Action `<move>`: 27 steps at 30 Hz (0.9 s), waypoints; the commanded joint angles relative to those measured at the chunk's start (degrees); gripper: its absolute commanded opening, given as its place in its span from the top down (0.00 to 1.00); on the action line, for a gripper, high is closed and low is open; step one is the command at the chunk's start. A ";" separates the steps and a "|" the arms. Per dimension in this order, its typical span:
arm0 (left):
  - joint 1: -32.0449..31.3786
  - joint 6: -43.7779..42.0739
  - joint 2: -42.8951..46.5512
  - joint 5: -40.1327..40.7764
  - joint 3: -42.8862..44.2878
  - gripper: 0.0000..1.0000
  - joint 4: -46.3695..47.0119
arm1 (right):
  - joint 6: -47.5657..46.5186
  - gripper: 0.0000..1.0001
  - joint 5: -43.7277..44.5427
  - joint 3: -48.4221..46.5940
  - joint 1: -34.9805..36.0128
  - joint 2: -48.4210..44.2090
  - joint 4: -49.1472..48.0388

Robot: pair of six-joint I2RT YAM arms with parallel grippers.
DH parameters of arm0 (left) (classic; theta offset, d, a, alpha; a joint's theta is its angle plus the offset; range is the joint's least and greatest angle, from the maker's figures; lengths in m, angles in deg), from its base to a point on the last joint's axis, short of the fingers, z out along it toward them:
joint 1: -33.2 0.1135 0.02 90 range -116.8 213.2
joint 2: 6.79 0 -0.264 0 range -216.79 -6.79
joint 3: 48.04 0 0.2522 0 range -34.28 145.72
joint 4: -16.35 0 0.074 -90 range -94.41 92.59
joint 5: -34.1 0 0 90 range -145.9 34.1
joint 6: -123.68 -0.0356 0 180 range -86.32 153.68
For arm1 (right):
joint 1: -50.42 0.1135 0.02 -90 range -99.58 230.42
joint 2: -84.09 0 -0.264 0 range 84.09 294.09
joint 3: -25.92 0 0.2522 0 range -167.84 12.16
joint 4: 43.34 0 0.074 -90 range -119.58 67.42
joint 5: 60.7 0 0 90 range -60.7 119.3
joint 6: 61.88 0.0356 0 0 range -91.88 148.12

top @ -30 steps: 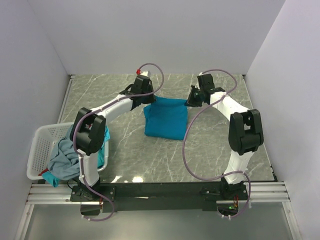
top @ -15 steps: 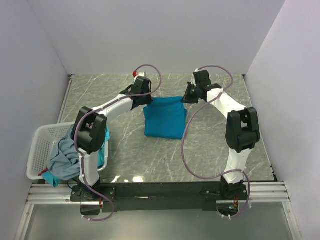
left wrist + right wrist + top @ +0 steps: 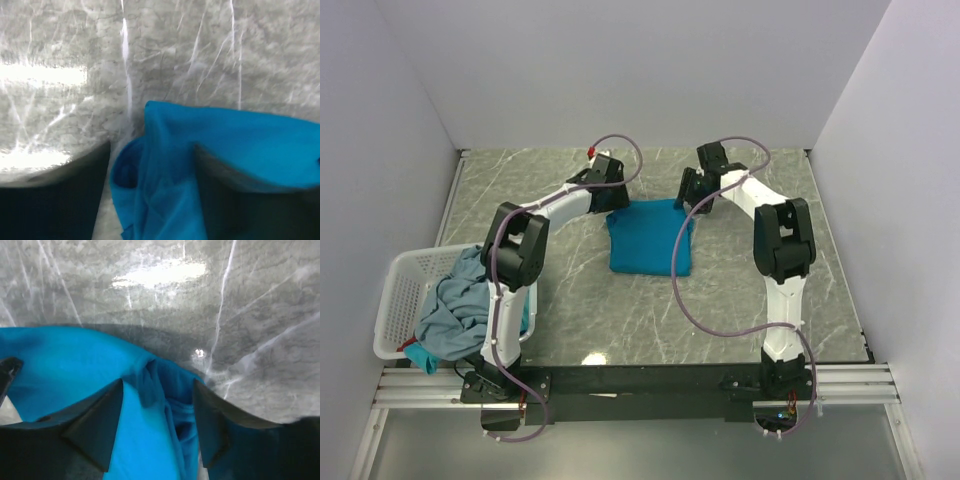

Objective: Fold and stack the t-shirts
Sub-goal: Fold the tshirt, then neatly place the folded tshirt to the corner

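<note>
- Shirts [image 3: 450, 312] in grey-blue and teal lie heaped in the basket [image 3: 405, 285] at 8 o'clock, by the near edge of the table [image 3: 580, 290]. The heap rises above the basket's rim and spills toward its right side, just beside the left arm [image 3: 510, 260].
- Blue shirt [image 3: 650, 240] lies folded into a rough rectangle, flat on the table near its middle and a little toward 12 o'clock, well apart from the basket.
- Its near edge runs fairly straight. Its far edge is rumpled at both corners.
- Left arm and right arm [image 3: 780, 250] rise from their bases at 7 and 5 o'clock and reach out to the shirt's far edge, one on each side.
- Left claw [image 3: 150, 150] sits low over the shirt's 11 o'clock corner. Its jaws stand apart, holding nothing, and a bunched fold of blue cloth lies slack between them.
- Right claw [image 3: 157, 385] sits low over the 1 o'clock corner. Its jaws are likewise spread and gripping nothing, with a soft ridge of the same cloth lying loose in the gap.
- Past both claws, toward 12 o'clock, grey marbled tabletop with patches of glare runs up to the white wall [image 3: 640, 80].
</note>
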 commanded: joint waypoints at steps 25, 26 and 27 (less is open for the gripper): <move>-2.35 13.78 58.46 4.64 -48.87 0.01 10.95 | -2.15 0.11 6.20 22.91 5.78 -20.11 -6.76; -2.35 13.69 59.70 5.35 -49.58 0.00 11.21 | -2.06 0.11 6.20 22.47 5.69 -19.32 -6.58; -2.35 13.78 60.76 6.31 -50.20 0.01 11.48 | -2.06 0.12 6.20 21.77 5.78 -18.52 -6.49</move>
